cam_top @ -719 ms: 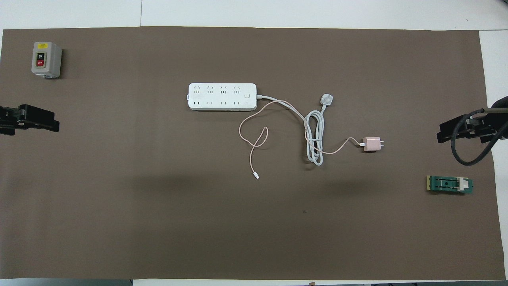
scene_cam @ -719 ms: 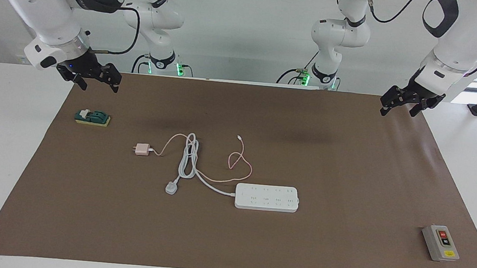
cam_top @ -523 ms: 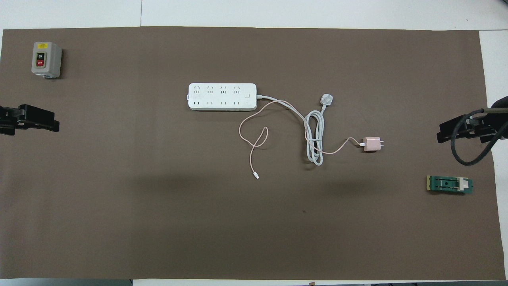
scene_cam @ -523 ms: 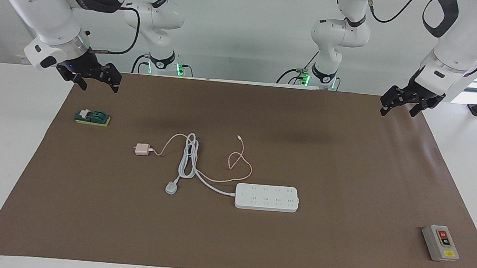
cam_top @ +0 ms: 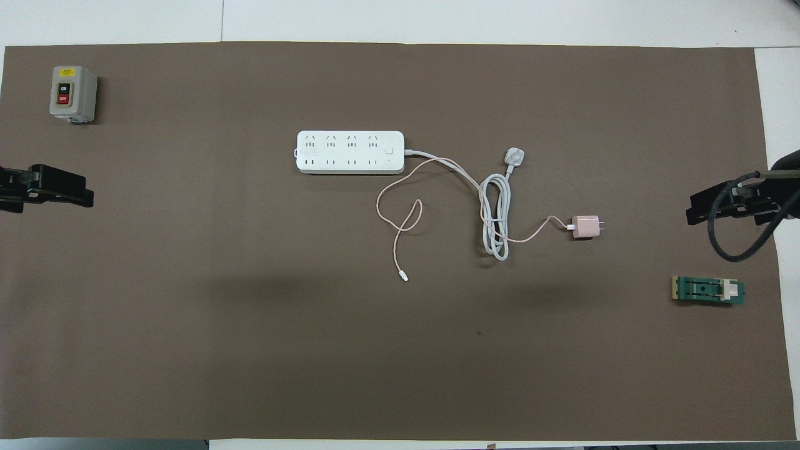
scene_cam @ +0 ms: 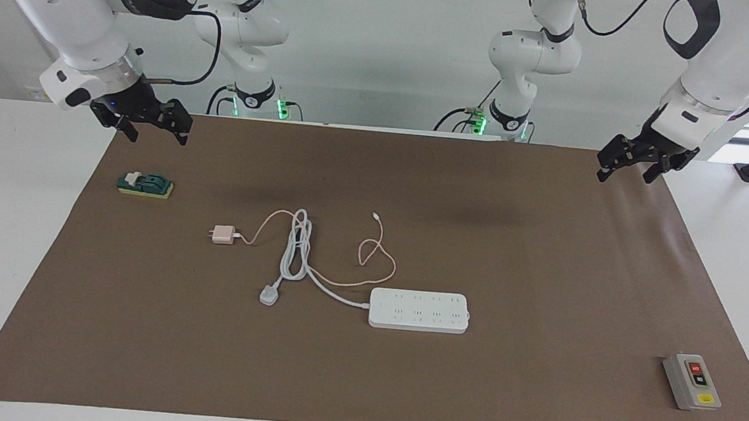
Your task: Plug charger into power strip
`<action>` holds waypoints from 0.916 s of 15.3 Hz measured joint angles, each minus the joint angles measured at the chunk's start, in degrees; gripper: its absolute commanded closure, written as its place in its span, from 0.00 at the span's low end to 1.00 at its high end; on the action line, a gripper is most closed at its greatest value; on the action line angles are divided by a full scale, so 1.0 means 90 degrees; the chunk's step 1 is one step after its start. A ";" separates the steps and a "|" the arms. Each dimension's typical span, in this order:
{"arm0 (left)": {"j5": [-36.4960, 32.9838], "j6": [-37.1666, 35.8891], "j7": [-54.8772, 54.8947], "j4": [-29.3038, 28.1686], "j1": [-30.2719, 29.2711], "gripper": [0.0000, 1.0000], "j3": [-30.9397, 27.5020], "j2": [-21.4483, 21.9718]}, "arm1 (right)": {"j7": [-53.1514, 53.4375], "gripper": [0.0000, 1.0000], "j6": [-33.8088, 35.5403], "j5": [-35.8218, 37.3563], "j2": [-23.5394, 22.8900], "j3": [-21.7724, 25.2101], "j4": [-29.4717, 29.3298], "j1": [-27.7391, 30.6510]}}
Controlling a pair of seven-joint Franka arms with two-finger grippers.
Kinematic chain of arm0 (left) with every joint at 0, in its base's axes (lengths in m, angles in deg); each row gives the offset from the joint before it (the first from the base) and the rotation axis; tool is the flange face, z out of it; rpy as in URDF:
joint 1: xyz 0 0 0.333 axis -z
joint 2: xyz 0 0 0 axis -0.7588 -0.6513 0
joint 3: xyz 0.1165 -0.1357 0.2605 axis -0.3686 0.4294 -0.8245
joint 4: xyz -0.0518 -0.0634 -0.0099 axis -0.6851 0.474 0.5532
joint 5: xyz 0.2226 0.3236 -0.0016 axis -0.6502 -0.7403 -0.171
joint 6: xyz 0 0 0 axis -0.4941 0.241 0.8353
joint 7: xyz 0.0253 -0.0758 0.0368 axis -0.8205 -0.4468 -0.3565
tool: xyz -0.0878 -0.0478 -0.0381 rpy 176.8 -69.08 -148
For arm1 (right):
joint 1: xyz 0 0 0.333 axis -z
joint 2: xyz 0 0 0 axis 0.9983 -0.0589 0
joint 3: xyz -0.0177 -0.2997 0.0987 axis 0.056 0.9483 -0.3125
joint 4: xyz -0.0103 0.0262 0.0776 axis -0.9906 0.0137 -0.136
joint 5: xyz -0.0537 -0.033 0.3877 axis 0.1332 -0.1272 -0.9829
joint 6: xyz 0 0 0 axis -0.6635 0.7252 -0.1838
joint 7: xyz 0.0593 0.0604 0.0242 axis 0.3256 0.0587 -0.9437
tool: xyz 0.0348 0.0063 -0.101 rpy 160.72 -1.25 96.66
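Note:
The charger [scene_cam: 223, 235] [cam_top: 585, 227], a small pale pink cube, lies on the brown mat toward the right arm's end. Its thin pink cable [scene_cam: 376, 265] loops across to a small white connector [cam_top: 404, 275]. The white power strip [scene_cam: 418, 310] [cam_top: 350, 152] lies flat mid-table, farther from the robots than the charger. My right gripper [scene_cam: 156, 137] [cam_top: 690, 212] hangs open over the mat's edge at its own end, holding nothing. My left gripper [scene_cam: 624, 177] [cam_top: 90, 194] hangs open over the mat's edge at the other end, also holding nothing.
The strip's thick white cord coils between charger and strip and ends in a white three-pin plug [scene_cam: 269, 294] [cam_top: 514, 155]. A grey box with red and black buttons [scene_cam: 692, 381] [cam_top: 72, 94] stands at the left arm's end. A green block [scene_cam: 145, 184] [cam_top: 708, 290] lies below the right gripper.
The right gripper has edged very slightly; the left arm and everything on the mat stay where they were.

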 measured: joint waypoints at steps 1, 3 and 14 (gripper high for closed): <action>0.0000 0.0000 0.0000 0.0000 0.0000 0.00 0.0000 0.0000 | 0.0000 0.00 -0.0038 0.0000 0.0004 0.0001 0.0000 0.0000; 0.0000 0.0000 0.0000 0.0000 0.0000 0.00 0.0000 0.0000 | 0.0027 0.00 -0.0195 -0.0016 0.0006 0.0002 0.0000 0.0000; 0.0000 0.0000 0.0000 0.0000 0.0000 0.00 0.0000 0.0000 | 0.6233 0.00 -0.0452 -0.0951 -0.0272 0.0018 0.0333 -0.0015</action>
